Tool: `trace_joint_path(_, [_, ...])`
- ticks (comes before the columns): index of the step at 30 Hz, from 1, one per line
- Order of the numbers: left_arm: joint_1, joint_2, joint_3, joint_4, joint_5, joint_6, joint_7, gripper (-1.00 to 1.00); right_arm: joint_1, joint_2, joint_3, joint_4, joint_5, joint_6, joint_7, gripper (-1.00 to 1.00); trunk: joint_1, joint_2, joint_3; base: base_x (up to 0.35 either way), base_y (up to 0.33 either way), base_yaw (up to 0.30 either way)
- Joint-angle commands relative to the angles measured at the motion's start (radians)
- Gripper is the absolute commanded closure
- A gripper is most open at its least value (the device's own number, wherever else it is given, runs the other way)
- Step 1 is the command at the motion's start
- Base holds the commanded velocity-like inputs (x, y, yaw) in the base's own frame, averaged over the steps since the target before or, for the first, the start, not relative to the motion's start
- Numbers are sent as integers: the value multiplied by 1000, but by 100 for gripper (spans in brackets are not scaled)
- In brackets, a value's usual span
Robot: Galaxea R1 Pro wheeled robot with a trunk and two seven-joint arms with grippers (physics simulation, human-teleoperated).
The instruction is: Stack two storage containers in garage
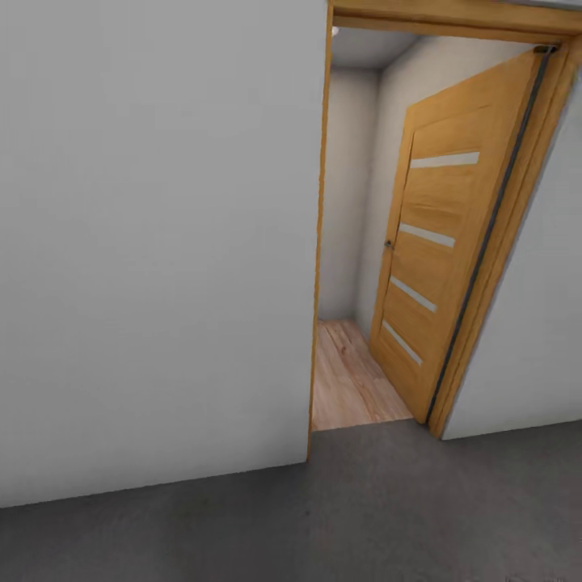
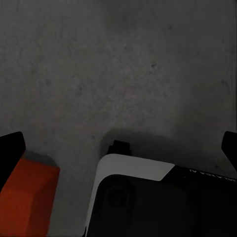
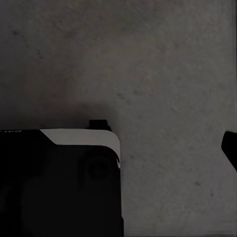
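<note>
In the left wrist view, a corner of one orange-red storage container (image 2: 24, 200) shows low over the dark grey speckled floor (image 2: 118, 64), beside my white-and-black base (image 2: 133, 168). My left gripper (image 2: 120, 148) is open, its black fingertips (image 2: 10, 150) far apart at the frame's edges and holding nothing. My right gripper (image 3: 118, 148) hangs over the same floor (image 3: 163, 74). One of its fingertips (image 3: 230, 148) shows at the edge, spread wide, with nothing in it. The head view looks at the garage wall (image 1: 153, 242) and an open doorway.
A wooden door (image 1: 440, 242) with pale stripes stands swung open into a narrow passage with a light wood plank floor (image 1: 347, 380). The orange door frame (image 1: 320, 242) borders the white-grey wall. Dark grey floor (image 1: 364, 509) spreads in front of the doorway.
</note>
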Motion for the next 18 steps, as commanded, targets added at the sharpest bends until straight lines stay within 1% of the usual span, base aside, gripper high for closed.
trace_joint_path(1, [0,0,-2,0,7,0,3,-100,-1,1,8,3,-9,-5,0,-100,0,-2,-1,0,0,-264])
trace_joint_path(18, [0,0,-2,0,7,0,3,-100,-1,1,8,3,-9,-5,0,-100,0,-2,8,0,0,-264])
